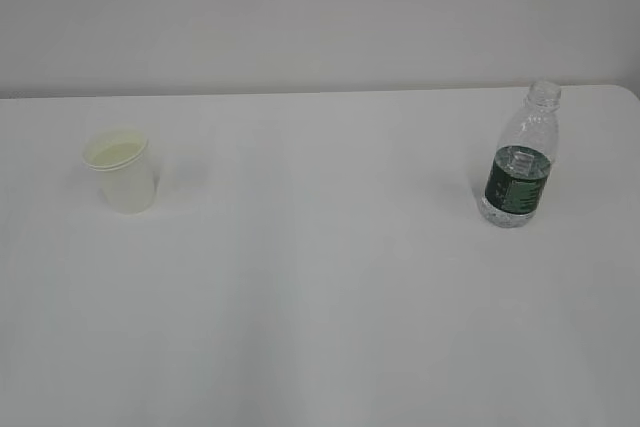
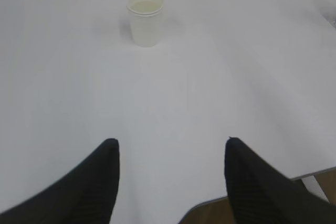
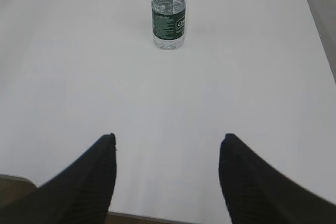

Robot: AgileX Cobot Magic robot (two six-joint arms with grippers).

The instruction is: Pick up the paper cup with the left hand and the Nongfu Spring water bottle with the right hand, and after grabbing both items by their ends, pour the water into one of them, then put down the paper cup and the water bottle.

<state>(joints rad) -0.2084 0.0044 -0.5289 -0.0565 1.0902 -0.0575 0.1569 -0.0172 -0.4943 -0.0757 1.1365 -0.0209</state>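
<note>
The paper cup (image 1: 122, 173) stands upright on the left of the white table (image 1: 320, 277); in the left wrist view the paper cup (image 2: 145, 17) is far ahead of my left gripper (image 2: 171, 141), which is open with nothing between its fingers. The Nongfu Spring water bottle (image 1: 521, 159) stands upright on the right, uncapped, with a dark green label and clear water inside. In the right wrist view the bottle (image 3: 168, 14) is well ahead of my right gripper (image 3: 167, 136), also open and empty. Neither arm shows in the exterior view.
The table's near edge (image 2: 252, 192) lies just under my left gripper, and the same edge (image 3: 147, 216) under my right one. The table's right edge (image 3: 315, 30) runs well away from the bottle. A pale wall (image 1: 320, 7) stands behind the table.
</note>
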